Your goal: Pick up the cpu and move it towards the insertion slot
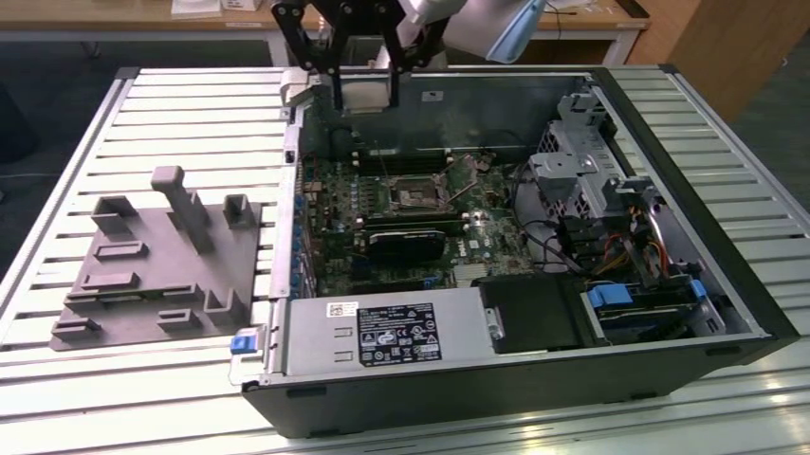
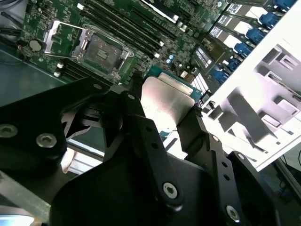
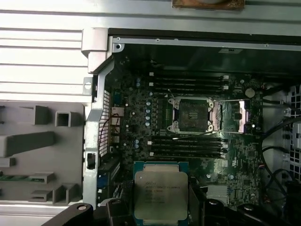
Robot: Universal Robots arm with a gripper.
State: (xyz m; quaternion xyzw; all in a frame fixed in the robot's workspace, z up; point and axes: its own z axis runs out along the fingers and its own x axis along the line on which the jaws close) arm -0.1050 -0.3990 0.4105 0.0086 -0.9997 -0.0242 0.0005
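While the black gripper (image 1: 363, 71) hangs above the far edge of the open computer case (image 1: 708, 284) in the exterior view, its fingers (image 2: 141, 127) are clamped on opposite edges of the cpu (image 2: 167, 101), holding it clear of the board. They are spread no wider than the chip itself. In the first wrist view the cpu (image 3: 161, 195) shows its silver-grey lid (the print on it faces the camera) between the dark finger links. Beyond it lies the green motherboard (image 3: 235, 165). The insertion slot (image 3: 193, 115), a silvery frame around a dark centre, sits apart from the held chip, with long black memory slots (image 3: 188, 146) between them. In the exterior view the insertion slot (image 1: 412, 196) lies below the gripper, and a grey fixture plate (image 1: 158, 261) rests on the slatted table (image 1: 190, 123) toward the exterior view's left.
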